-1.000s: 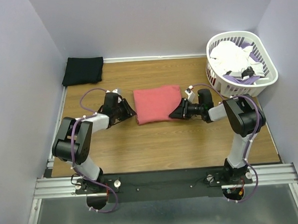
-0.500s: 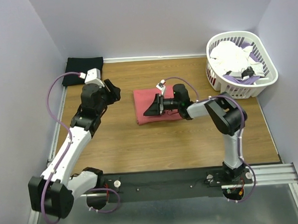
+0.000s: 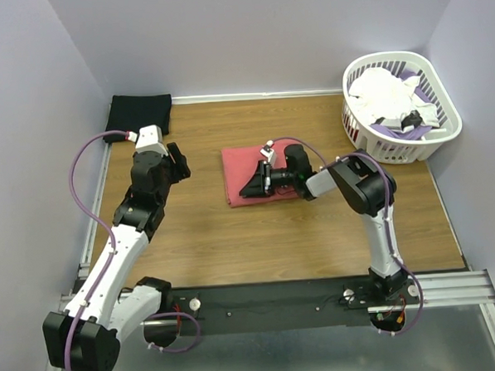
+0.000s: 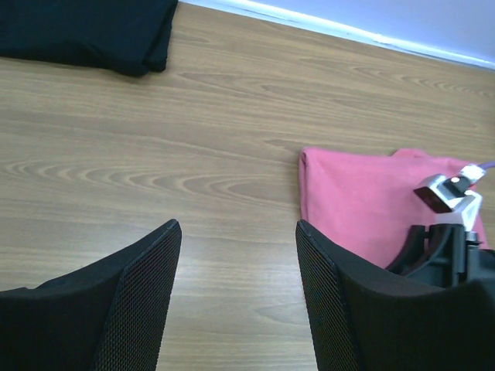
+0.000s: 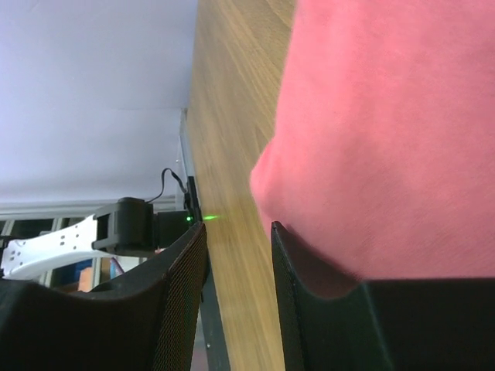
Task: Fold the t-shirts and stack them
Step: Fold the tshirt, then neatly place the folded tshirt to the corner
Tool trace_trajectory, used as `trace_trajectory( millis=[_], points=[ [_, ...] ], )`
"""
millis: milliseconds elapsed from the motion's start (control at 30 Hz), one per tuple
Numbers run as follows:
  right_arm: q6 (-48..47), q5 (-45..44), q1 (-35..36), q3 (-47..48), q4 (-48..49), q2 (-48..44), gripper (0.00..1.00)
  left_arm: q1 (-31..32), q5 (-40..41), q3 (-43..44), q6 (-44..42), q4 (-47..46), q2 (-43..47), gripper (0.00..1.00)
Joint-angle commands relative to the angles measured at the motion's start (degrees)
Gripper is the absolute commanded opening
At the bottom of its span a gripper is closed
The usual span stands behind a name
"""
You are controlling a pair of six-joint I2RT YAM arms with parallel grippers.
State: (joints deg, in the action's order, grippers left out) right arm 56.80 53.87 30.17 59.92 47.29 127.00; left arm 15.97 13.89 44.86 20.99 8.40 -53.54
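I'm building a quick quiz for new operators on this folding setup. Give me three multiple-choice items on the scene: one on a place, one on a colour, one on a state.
1. Where does the black t-shirt lie?
A. at the middle of the table
B. at its far left corner
C. at its near right edge

2. What colour is the cloth under the right gripper?
A. white
B. black
C. coral-red

3. How does the left gripper stand?
A. open over bare wood
B. shut on black cloth
C. shut on red cloth

Answers:
1. B, it sits folded in the far left corner.
2. C, the coral-red t-shirt lies beneath that gripper.
3. A, its fingers are apart with only wood between them.
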Motion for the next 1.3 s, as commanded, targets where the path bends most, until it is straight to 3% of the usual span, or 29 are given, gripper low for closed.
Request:
trace_trajectory(
  millis=[0, 100, 133, 200, 267, 533, 600, 767, 1267],
  points=[
    [-8.15, -5.41, -0.82, 1.33, -12.18, -7.1, 0.46, -0.06, 3.16, -0.03, -1.39, 0.73, -0.34, 0.69],
    [-22.04, -16.36, 0.76, 7.65, -33.44, -11.59, 0.48, -0.15, 4.91, -0.3, -0.87, 1.52, -0.08, 0.7],
    [-26.86, -18.95, 2.5, 11.32, -41.41, -12.64, 0.48, -0.15, 5.61, -0.21, -0.52, 1.7, -0.16, 0.77],
    [-30.5, -24.04, 4.27, 15.2, -49.36, -13.0, 0.48, -0.32, 6.85, 0.22, -0.25, 2.32, -0.34, 0.79],
    [-35.06, -36.05, 7.52, 19.77, -57.87, -12.92, 0.5, -0.67, 7.11, 0.66, 0.18, 3.11, -0.6, 0.79],
    [-42.55, -64.92, 19.73, 28.31, -71.18, -9.5, 0.56, -2.34, 5.36, 0.23, 0.71, 3.02, 0.01, 0.82],
    [-43.78, -69.4, 21.06, 30.68, -73.65, -7.48, 0.59, -3.39, 4.31, 0.14, 1.15, 2.93, 0.1, 0.91],
    [-45.81, -73.46, 24.14, 33.94, -76.11, -4.48, 0.6, -6.21, 1.41, -0.04, 1.59, 2.58, -0.43, 0.98],
    [-47.22, -74.78, 28.18, 37.37, -78.84, -1.14, 0.57, -12.54, -5.98, -0.12, 2.47, 2.85, -4.2, 0.98]
  ],
)
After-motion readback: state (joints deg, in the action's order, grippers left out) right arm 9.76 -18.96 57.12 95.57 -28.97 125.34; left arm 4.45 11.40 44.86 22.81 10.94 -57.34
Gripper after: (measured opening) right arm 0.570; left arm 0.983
